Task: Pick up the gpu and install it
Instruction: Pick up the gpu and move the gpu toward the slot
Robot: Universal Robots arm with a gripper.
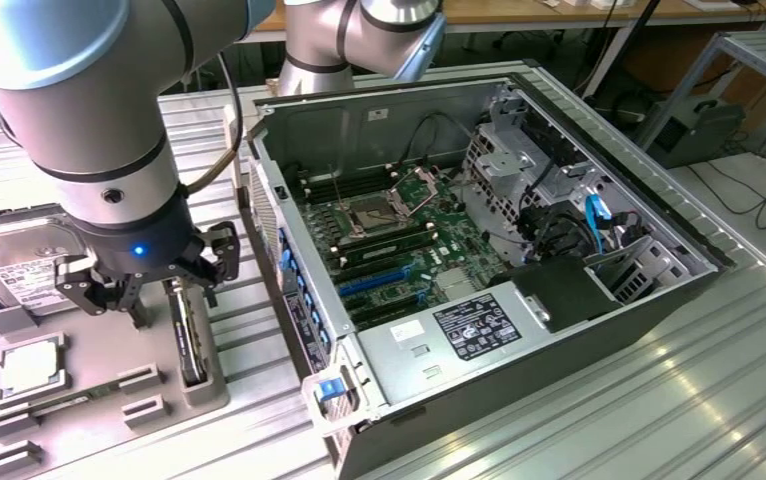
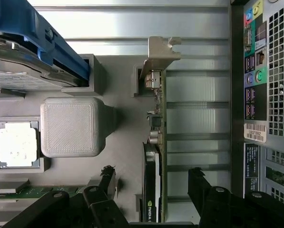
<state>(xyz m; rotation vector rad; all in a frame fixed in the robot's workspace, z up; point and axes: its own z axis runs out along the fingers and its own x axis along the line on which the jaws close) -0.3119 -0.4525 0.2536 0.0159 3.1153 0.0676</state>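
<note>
Though edge-on, gpu [image 2: 151, 159] seemingly beneath pincer [image 2: 152, 175]

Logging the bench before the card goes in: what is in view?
gpu: one, black, silvery bracket, on edge in the tray
hard drive: one, silver, white label, in the tray
chip: one, silver, square tray pocket
tray: one, grey, exterior view's left
computer case: one, black, open, beside the tray
motherboard: one, green, inside the case
table: one, ribbed metal, under everything
arm: one, grey, above the tray
pincer: one, black, open, over the gpu
</note>
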